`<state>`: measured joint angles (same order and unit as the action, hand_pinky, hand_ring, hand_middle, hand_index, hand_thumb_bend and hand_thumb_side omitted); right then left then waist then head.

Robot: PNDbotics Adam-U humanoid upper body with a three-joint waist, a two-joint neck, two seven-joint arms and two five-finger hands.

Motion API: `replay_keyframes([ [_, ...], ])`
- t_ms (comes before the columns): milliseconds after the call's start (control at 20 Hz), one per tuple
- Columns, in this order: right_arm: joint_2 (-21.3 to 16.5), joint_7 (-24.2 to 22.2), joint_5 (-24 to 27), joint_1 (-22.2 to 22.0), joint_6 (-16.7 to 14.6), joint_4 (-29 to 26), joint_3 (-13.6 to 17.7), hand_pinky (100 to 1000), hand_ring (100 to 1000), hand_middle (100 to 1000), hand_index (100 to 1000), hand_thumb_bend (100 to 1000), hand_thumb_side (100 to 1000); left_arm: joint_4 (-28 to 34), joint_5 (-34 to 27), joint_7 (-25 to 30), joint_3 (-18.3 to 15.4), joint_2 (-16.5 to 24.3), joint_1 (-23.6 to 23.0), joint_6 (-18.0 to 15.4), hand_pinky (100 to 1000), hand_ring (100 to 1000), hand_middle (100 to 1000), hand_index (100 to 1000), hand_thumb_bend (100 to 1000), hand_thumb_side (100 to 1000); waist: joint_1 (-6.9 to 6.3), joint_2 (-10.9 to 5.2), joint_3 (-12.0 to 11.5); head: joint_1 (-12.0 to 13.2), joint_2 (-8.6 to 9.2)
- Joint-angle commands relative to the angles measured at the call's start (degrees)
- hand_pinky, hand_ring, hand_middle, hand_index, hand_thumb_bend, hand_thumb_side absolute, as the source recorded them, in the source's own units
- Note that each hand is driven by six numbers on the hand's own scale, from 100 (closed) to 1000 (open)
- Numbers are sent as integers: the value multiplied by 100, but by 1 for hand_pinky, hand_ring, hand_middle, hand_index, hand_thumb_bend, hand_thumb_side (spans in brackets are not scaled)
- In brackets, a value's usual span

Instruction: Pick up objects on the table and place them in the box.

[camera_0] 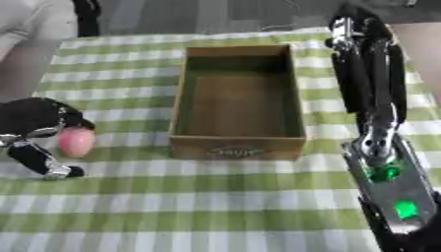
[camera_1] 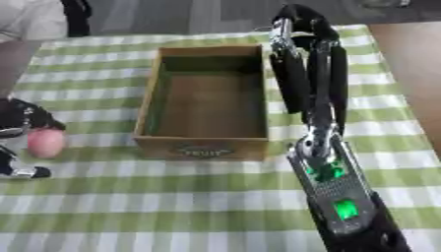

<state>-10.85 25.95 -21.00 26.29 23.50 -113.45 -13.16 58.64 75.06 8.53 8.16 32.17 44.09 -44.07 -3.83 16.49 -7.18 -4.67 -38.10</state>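
A pink egg-shaped object (camera_0: 76,141) sits at the table's left edge, held between the curled fingers and thumb of my left hand (camera_0: 33,119). Whether it rests on the cloth or hangs just above it I cannot tell. The wooden box (camera_0: 237,148) stands in the middle, open at the top, with nothing visible inside; a dark label marks its front wall. My right hand (camera_1: 303,74) reaches up along the box's right side, its long fingers bent over at the top and holding nothing, the fingertips near the box's far right corner.
A green and white checked cloth (camera_0: 215,206) covers the table. My right forearm (camera_1: 331,192), with green lights, crosses the lower right. Bare brown table (camera_1: 409,54) shows at the right, past the cloth. A person's light sleeve (camera_0: 21,19) shows at the top left.
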Motion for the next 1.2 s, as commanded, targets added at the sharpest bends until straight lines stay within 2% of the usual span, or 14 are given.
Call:
replay_keyframes([
  [50,-81,-16,57,83,-3,-114,-19,867,673,675,853,100,926,-33,176,-261,-128,97,147,99,617,696,605,863,459,858,-5,-89,-7,15,73],
  [200,-85,-17,70,80,-4,-114,-27,867,673,675,853,100,931,-94,273,-455,-164,80,187,199,611,691,601,857,402,846,-5,-82,-7,22,92],
  [350,-91,-18,80,86,-1,-114,-29,867,672,675,853,100,931,-146,398,-591,-172,70,221,252,601,680,593,841,419,828,-1,-75,-2,35,101],
  [500,-94,-22,90,91,0,-114,-34,868,672,675,853,100,931,-207,537,-668,-171,67,232,265,595,672,589,822,453,816,2,-69,2,41,108],
  [600,-95,-24,96,90,0,-114,-36,868,672,675,853,100,931,-238,655,-697,-165,78,234,259,607,682,601,827,534,826,2,-69,1,41,107],
  [700,-98,-27,104,86,0,-114,-41,868,672,675,854,100,930,-267,795,-694,-162,93,240,227,611,685,605,828,570,834,2,-70,-4,42,104],
  [900,-102,-37,121,75,-2,-114,-52,868,672,675,854,100,930,-311,1034,-758,-165,127,267,209,617,690,612,829,610,847,0,-71,-14,48,104],
  [1200,-103,-34,131,72,-3,-114,-52,869,672,675,854,100,929,-420,1249,-797,-172,128,295,154,614,686,610,817,612,841,1,-71,-10,58,119],
])
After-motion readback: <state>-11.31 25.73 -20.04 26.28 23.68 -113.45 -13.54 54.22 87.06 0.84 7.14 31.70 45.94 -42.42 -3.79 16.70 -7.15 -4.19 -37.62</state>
